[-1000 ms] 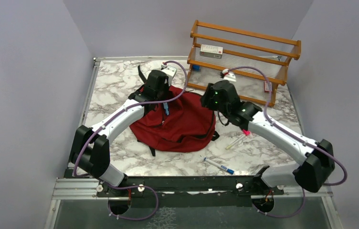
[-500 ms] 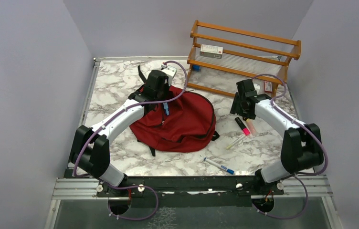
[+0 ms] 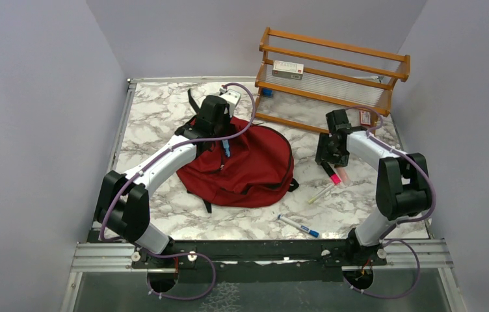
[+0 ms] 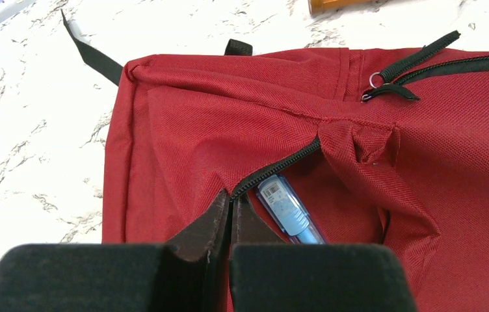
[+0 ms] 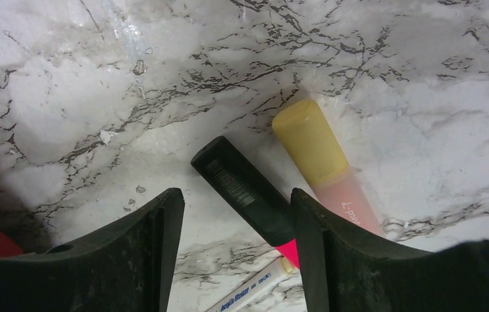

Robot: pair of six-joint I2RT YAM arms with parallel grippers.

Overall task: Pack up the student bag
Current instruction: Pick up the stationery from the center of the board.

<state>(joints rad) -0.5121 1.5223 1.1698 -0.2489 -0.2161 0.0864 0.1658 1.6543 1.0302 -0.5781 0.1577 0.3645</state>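
Observation:
The dark-red student bag (image 3: 248, 166) lies flat on the marble table; in the left wrist view it (image 4: 229, 123) fills most of the frame. My left gripper (image 3: 219, 138) (image 4: 232, 195) is shut on the bag's zipper edge, holding a pocket open. A blue pen (image 4: 287, 208) (image 3: 227, 149) sticks out of that pocket. My right gripper (image 3: 328, 158) (image 5: 235, 201) is open, low over the table right of the bag. A black-and-pink highlighter (image 5: 245, 192) (image 3: 330, 172) lies between its fingers. A yellow-capped pink highlighter (image 5: 323, 162) lies just beside it, and a white pen (image 5: 251, 289) (image 3: 320, 194) below.
A wooden rack (image 3: 333, 81) stands at the back right with a small white box (image 3: 287, 69) on its upper shelf. A blue-and-white pen (image 3: 298, 226) lies near the front edge. A black strap (image 4: 86, 55) trails off the bag's far corner.
My right arm has swung from over the bag's right edge out to the right and come down over the highlighters. The left arm and the bag have not moved.

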